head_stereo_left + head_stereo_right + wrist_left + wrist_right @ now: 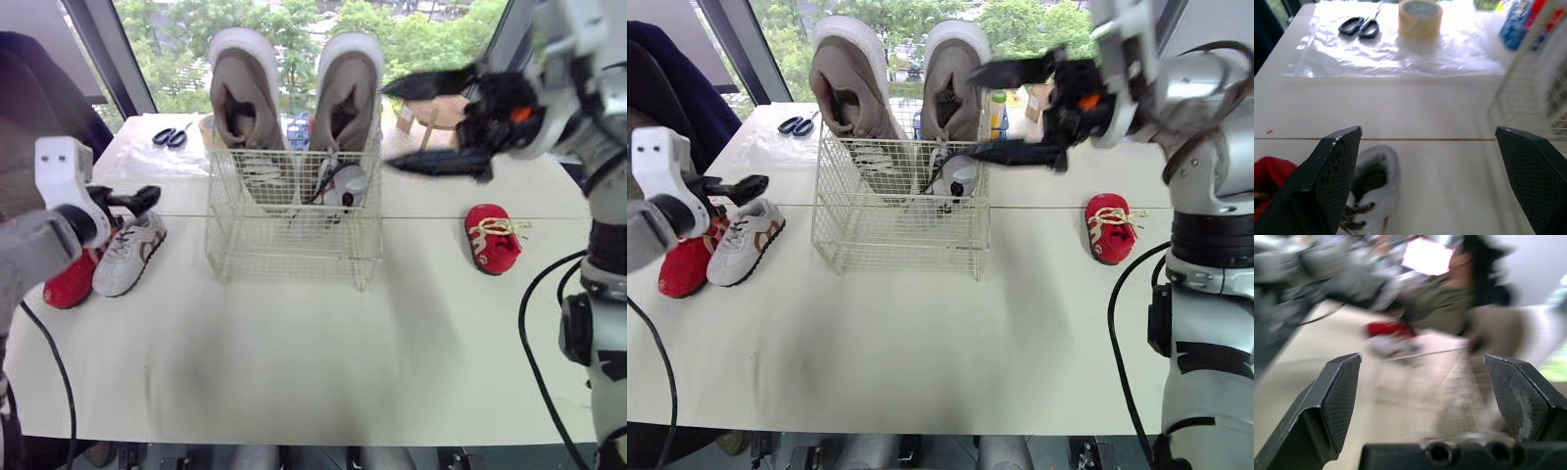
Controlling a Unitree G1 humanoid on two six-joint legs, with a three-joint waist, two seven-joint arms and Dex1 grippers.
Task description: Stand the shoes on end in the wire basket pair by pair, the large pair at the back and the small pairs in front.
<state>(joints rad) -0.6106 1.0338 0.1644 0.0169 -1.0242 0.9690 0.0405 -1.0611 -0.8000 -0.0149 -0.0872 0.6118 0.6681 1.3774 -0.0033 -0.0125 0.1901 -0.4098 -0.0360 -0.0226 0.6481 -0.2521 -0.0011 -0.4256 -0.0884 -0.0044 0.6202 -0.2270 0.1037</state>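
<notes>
Both wide and empty, left claw (pixel 1427 132) hangs over the white shoe (pixel 127 253) beside a red shoe (pixel 71 279) on the counter (pixel 294 372), right claw (pixel 390 125) is raised by the basket (pixel 294 257); the shoes look light and soft, so pinch across the heel collar.

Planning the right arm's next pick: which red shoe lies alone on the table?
The red shoe right of the wire basket; the other red one sits beside a white shoe.
</notes>
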